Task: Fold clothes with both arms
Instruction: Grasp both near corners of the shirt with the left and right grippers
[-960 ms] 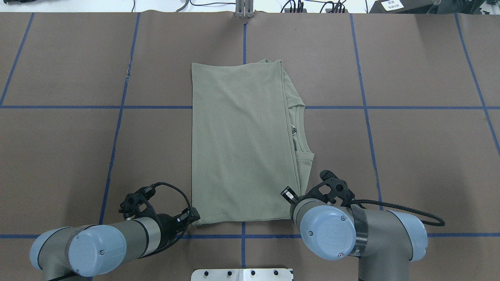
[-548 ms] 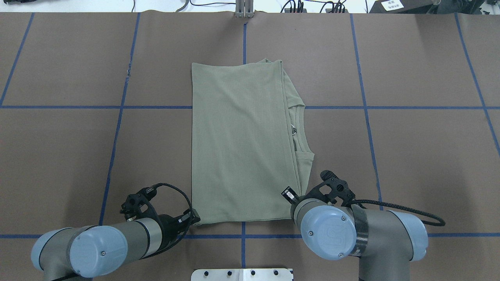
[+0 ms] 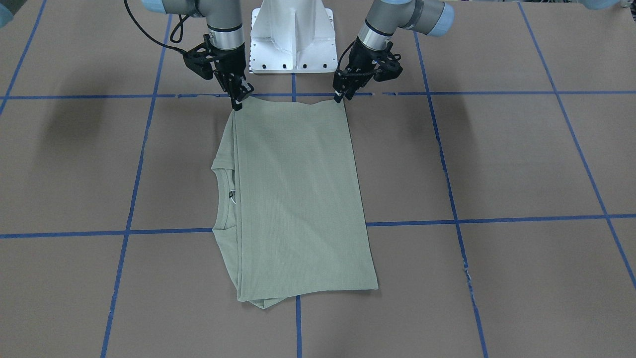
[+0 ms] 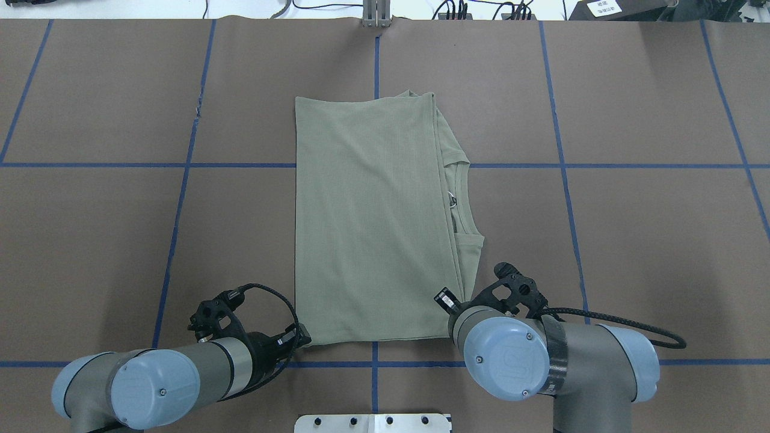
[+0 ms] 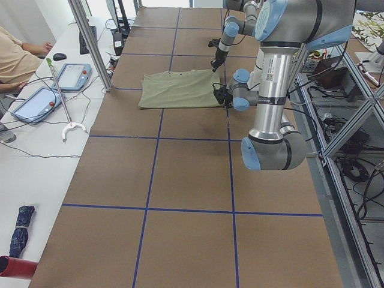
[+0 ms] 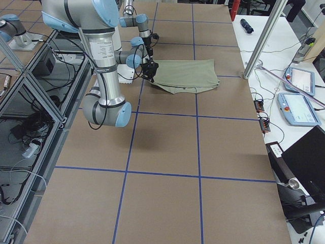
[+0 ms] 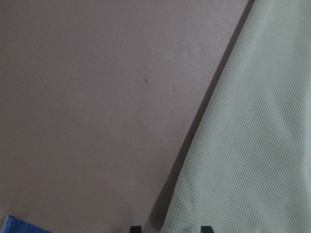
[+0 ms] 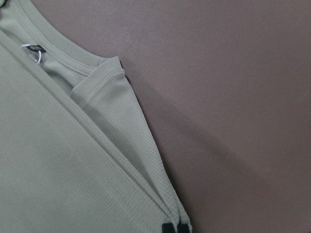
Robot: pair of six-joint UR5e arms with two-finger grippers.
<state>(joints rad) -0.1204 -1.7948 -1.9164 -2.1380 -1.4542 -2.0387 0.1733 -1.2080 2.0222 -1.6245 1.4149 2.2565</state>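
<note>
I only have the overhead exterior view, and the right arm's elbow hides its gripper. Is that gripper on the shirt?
Observer: Yes. In the front-facing view the right gripper sits at the far corner of the sage-green shirt, on the neckline side.
Operator: Is it closed?
Observer: Its wrist camera shows the fingertips nearly together on the stacked fabric edges, so it looks shut on them.
Operator: And the left one?
Observer: The left gripper is open. Its wrist view shows the tips wide apart, with the shirt's edge lying between them.
</note>
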